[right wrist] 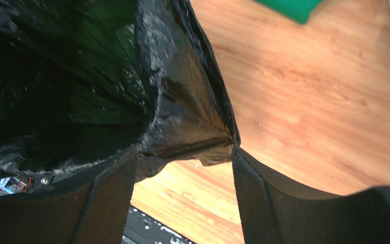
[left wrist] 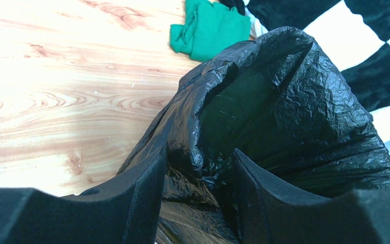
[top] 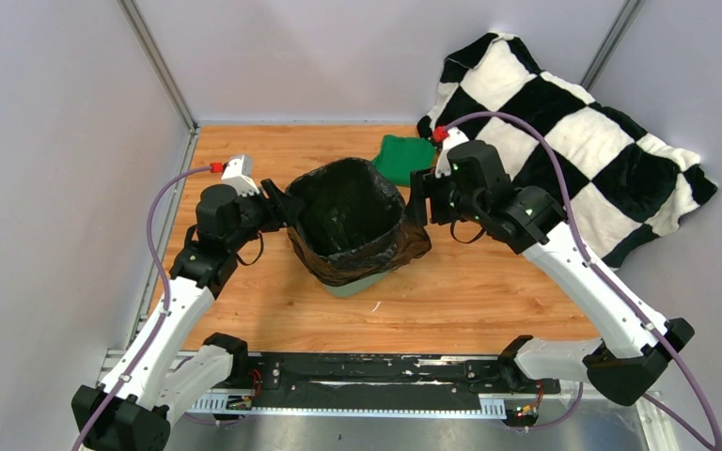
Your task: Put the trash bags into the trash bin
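The mint-green trash bin (top: 350, 287) stands mid-table; only its base shows. The glossy black trash bag (top: 348, 211) lines it, and its mouth is spread open and draped over the rim. My left gripper (top: 287, 209) is at the bin's left rim. In the left wrist view it (left wrist: 199, 152) is open, jaws astride a fold of the bag (left wrist: 294, 101). My right gripper (top: 420, 202) is at the right rim. In the right wrist view it (right wrist: 184, 148) is open, and the bag's outer flap (right wrist: 193, 117) reaches both fingertips.
A folded dark green cloth (top: 404, 158) lies just behind the bin and shows in the left wrist view (left wrist: 210, 28). A black-and-white checkered blanket (top: 573, 141) fills the back right corner. Grey walls close the left and back sides.
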Robot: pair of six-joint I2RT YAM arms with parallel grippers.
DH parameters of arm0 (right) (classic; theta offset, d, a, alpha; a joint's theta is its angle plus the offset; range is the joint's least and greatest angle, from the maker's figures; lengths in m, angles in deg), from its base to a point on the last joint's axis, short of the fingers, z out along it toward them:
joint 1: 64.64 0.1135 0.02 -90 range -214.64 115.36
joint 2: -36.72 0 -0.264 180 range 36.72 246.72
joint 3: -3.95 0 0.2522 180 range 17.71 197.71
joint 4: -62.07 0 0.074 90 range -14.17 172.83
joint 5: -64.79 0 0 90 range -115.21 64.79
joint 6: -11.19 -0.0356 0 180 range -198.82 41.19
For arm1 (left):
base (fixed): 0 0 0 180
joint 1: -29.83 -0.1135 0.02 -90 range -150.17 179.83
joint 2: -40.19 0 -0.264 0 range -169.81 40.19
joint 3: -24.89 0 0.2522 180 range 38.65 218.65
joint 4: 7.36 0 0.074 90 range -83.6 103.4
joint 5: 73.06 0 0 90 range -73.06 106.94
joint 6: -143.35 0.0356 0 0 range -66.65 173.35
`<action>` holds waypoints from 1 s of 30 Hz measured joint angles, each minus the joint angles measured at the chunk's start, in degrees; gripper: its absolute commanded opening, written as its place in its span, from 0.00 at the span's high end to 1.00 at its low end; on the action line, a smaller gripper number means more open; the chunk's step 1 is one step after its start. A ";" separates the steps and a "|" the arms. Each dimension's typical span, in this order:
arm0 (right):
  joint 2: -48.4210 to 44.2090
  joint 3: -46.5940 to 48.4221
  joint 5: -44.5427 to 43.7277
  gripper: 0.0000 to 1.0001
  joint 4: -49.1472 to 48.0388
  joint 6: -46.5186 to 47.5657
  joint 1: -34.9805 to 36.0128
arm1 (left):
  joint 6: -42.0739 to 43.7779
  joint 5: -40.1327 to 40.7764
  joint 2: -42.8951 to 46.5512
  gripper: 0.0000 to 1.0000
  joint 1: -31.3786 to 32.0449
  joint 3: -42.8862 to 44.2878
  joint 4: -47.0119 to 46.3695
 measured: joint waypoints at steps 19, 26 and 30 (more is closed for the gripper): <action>20.92 16.33 0.28 0.57 0.98 11.82 0.55 | 0.02 0.17 -0.13 0.47 0.00 0.02 -0.09; 26.14 19.08 -5.27 0.42 2.89 11.37 0.57 | 0.04 0.17 -0.24 0.47 0.00 0.02 -0.22; 27.69 19.23 -6.78 0.36 3.58 10.91 0.57 | 0.04 0.20 -0.22 0.47 0.00 0.02 -0.22</action>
